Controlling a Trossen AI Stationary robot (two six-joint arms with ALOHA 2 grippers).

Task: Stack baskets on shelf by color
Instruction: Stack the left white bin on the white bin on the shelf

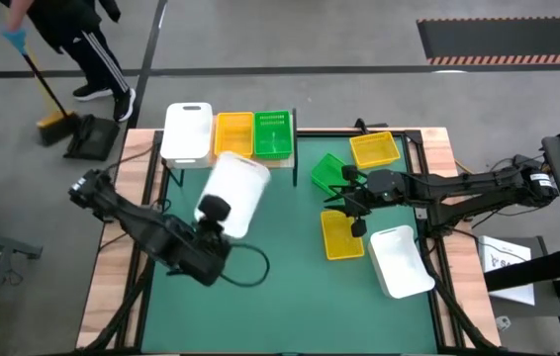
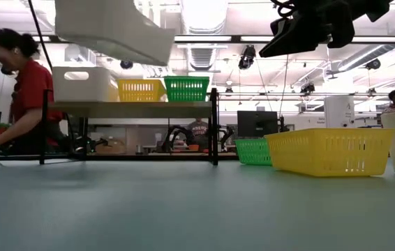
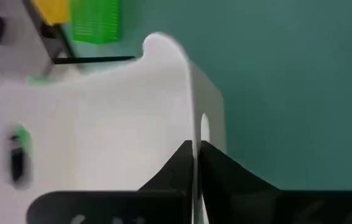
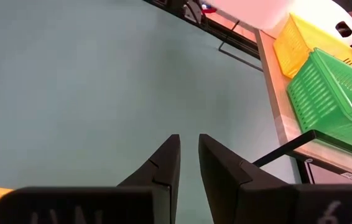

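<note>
High view: shelf [image 1: 223, 158] bearing one white, one yellow, one green basket; left hand [image 1: 213, 210] clamped on second white basket [image 1: 236, 190] aloft beside it; right hand [image 1: 351, 206], narrowly parted, empty; four baskets left on worktop [image 1: 280, 287].

Green mat [image 1: 290, 287] over table, pale wood border [image 1: 112, 277]. On light wood shelf [image 1: 300, 148] at 12 o'clock: white basket [image 1: 187, 132], yellow slotted basket [image 1: 233, 133], green slotted basket [image 1: 272, 133]. White lifted basket [image 1: 237, 190] pinched in dark left gripper [image 3: 195, 151]. At 3 o'clock: green, two yellow, one white. Dark right gripper [image 4: 189, 149].
</note>
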